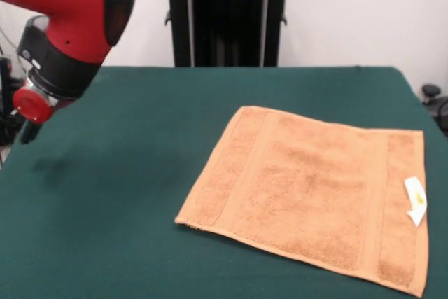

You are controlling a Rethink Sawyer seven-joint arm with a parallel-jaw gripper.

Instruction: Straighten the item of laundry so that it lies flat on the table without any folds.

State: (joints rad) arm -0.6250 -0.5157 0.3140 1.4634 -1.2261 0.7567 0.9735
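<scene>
1. Item of laundry (311, 190): orange-tan terry towel, rect. Lies on table (126, 173), right half of front view, toward near edge; near-right corner runs close to pic's bottom-right, may reach table edge, can't confirm.
2. Orientation: turned a little askew to table edges. Long axis approx. left-right in view, dipping toward near right. Far-left corner approx. mid-table.
3. Gripper (29, 131): only a dark tip visible below red wrist cap at far left of view, over table's left margin. Open or closed: cannot tell.
4. Key relation: towel lies well apart from gripper, across table to view-right and nearer camera. Nearest towel part to gripper = left short end w/ its border band. Bare green cloth between the two.
5. Arm: red/black elbow and wrist housing, upper-left of view, raised off table; faint shadow on cloth beneath.
6. Towel look: appears spread out, single layer, four corners showing. Woven border bands near both short ends. White tag (415, 199) at right end, lying on top of fabric, slightly curled.
7. Surface: no clear folds or bunching. Near-left corner edge looks slightly lifted or thickened; too small to say whether doubled under.
8. Judgement: task looks at or near done; any remaining work prob. at near-left corner only.
9. Background: black pedestal at table's far side, white wall.
</scene>
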